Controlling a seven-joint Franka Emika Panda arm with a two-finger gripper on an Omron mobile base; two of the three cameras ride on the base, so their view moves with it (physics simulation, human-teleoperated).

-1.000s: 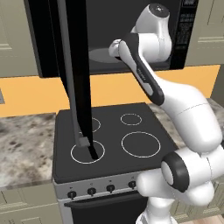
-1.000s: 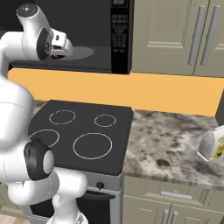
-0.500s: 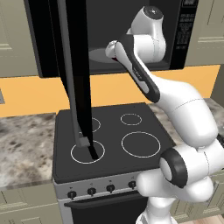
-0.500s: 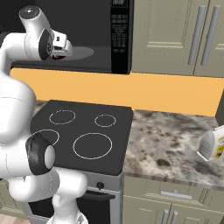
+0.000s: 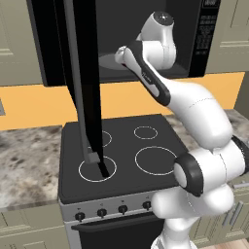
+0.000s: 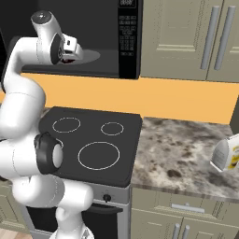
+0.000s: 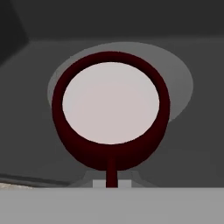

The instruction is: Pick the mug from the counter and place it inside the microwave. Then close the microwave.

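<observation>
The fingers hold the mug by its handle, clamped tight. The mug sits above the grey turntable plate inside the microwave, whose door stands open.

The glossy white arm is made of thick, rounded, smooth segments that look like moulded plastic, swelling into bulbous housings at each bend. Dark charcoal bands and round dark caps mark the joints: one wide black disc sits on the side of the lower body, a long dark strip runs along the slimmer upper link, and a small grey cap tops the highest rounded housing. The white wrist block near the top is squarer, with a small dark patch on its face.
</observation>
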